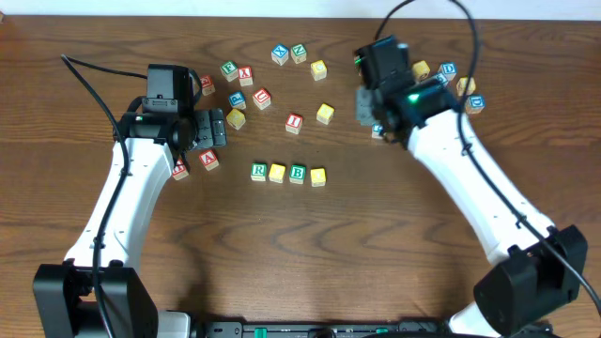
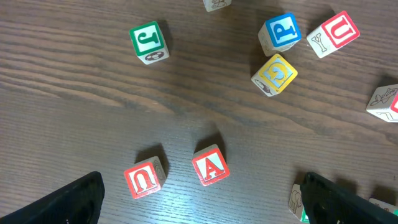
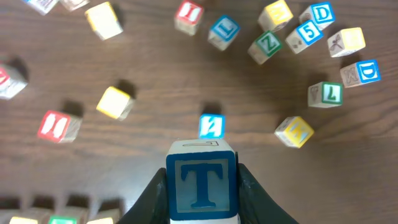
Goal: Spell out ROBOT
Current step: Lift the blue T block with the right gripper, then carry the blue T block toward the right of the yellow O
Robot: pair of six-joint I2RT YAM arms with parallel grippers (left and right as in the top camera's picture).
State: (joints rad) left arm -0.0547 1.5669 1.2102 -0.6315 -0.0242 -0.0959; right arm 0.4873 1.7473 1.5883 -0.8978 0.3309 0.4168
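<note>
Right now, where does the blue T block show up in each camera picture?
Overhead: hidden under the right end effector, upper right.
Left wrist: not in it.
Right wrist: blue T block, bottom centre, gripped.
Shared landmark: the row of blocks, overhead centre, right wrist bottom left.

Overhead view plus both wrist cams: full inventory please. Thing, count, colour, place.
row cubes: 4; green R, yellow, green B, yellow; in a line at mid-table.
T cube: 1; blue letter; clamped in the right gripper, off the table.
centre loose cubes: 10; red, blue, green and yellow; scattered behind the row.
left loose cubes: 3; red letters; around the left gripper.
right loose cubes: at least 4; yellow and blue; far right, partly hidden by the arm.
table: 1; dark brown wood.
left gripper: 1; black; open, holding nothing.
right gripper: 1; black; shut on the T cube.
</note>
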